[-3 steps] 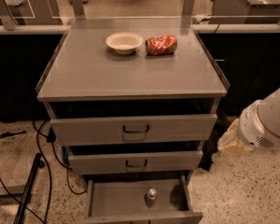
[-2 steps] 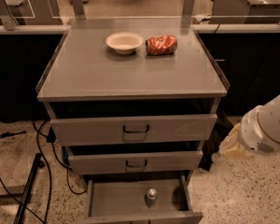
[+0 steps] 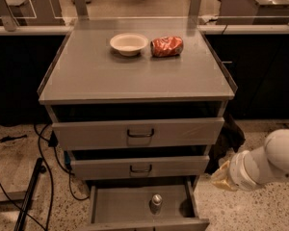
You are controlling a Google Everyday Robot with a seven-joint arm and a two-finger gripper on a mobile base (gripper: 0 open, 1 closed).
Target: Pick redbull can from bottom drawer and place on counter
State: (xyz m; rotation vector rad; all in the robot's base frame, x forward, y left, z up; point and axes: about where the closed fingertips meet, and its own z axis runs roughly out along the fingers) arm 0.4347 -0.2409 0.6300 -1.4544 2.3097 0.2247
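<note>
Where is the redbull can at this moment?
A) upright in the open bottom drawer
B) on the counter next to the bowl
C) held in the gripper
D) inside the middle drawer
A: the redbull can stands upright in the open bottom drawer, while the gripper is off to the right of the cabinet, apart from it; the counter carries the bowl and a crushed orange-red can.

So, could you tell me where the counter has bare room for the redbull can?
The counter is bare across its front half and both sides; only the back middle is crowded, with the bowl beside the crushed can. The gripper sits low right, outside the cabinet; the redbull can stands in the bottom drawer.
</note>
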